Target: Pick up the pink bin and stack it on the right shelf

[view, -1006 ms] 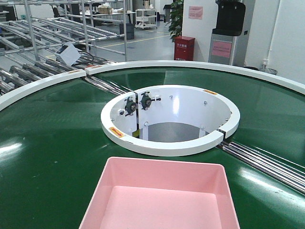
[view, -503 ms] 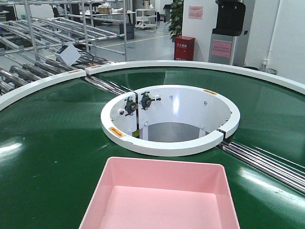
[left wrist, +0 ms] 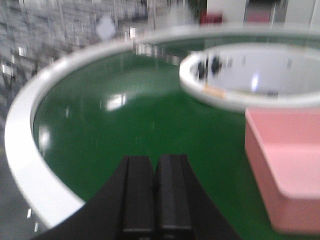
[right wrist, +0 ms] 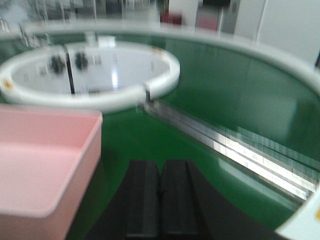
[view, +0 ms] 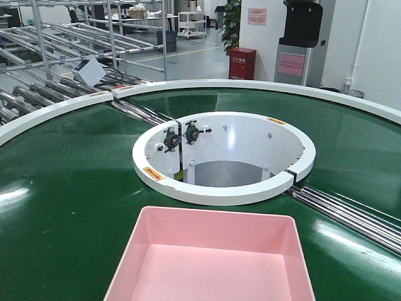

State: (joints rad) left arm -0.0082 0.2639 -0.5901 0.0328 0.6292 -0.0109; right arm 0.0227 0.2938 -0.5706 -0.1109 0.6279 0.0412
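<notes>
Left of bin: I see bare glossy green conveyor belt (view: 69, 207) beside the shallow pale-pink plastic bin (view: 213, 229); my left gripper (left wrist: 155, 160), fingers pressed together, has room there.
Right of bin: bare belt under my right gripper (right wrist: 160, 165), fingers together.
Beyond bin: a raised white circular hub ring (view: 219, 191) blocks.
Far right: a metal roller strip (view: 351, 213) crosses the belt.
Outer left: a raised white curb (left wrist: 25, 150).

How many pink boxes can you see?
1. The pink bin sits on the green belt, at the near edge, in front of the white ring. Others may be out of view.
</notes>
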